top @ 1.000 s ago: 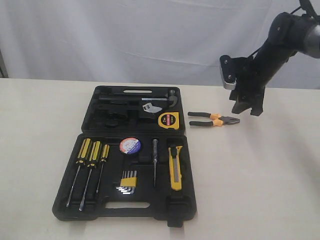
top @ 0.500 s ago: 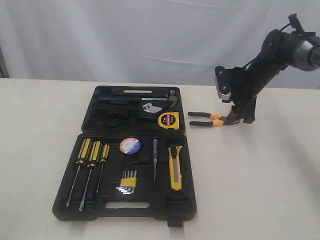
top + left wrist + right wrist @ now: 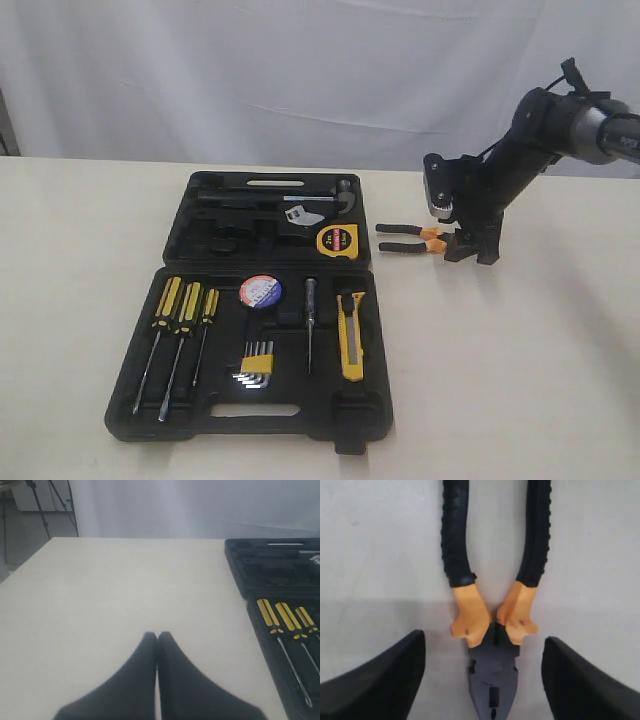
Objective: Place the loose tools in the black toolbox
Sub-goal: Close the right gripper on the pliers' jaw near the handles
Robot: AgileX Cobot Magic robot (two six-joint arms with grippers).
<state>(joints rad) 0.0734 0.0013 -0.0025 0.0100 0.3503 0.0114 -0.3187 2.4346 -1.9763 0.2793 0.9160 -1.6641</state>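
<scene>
Cream tabletop, white curtain behind. Right gripper [image 3: 468, 246], jaws apart, straddles the head of the black-and-orange-handled pliers [image 3: 470, 622] without clamping it. The pliers lie flat on the table, long axis running out between the fingers, handles pointing toward the black toolbox [image 3: 320, 420], just beside its far half. Bare table surrounds them. Left gripper [image 3: 157, 637], fingers together, hangs well apart off the toolbox's opposite side.

Pliers [image 3: 430, 238] (apparently flat) beside open toolbox [image 3: 325, 400]
</scene>
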